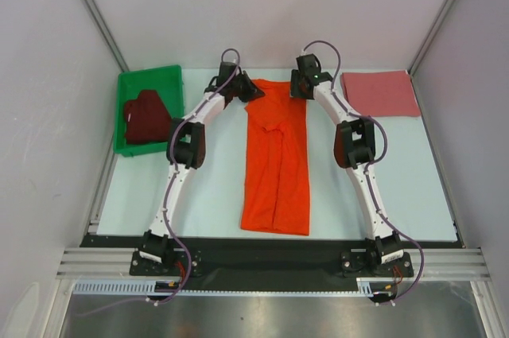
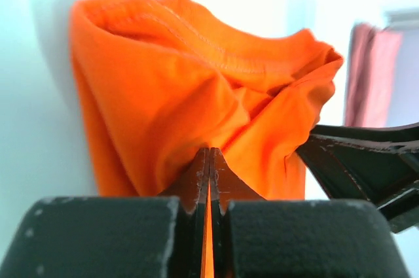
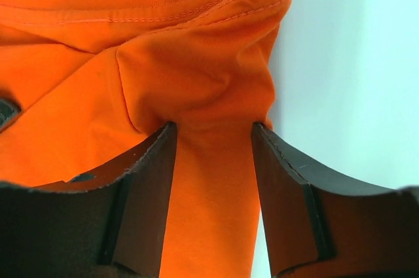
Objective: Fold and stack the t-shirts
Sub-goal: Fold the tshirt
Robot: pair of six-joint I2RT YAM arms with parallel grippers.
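Observation:
The orange t-shirt (image 1: pixel 277 163) lies folded into a long strip down the middle of the table. My left gripper (image 1: pixel 253 93) is at its far left corner and is shut on a pinch of the orange cloth (image 2: pixel 163 95), jaws (image 2: pixel 209 154) pressed together. My right gripper (image 1: pixel 296 87) is at the far right corner, open, its jaws (image 3: pixel 213 126) straddling a ridge of orange cloth (image 3: pixel 163 62). The dusty pink t-shirt (image 1: pixel 380 93) lies folded flat at the back right. The dark maroon t-shirt (image 1: pixel 147 118) sits bunched in the bin.
The green plastic bin (image 1: pixel 151 73) stands at the back left beside the left arm. White walls enclose the table on three sides. The right gripper's black finger (image 2: pixel 353 160) and the pink shirt (image 2: pixel 370 75) show in the left wrist view.

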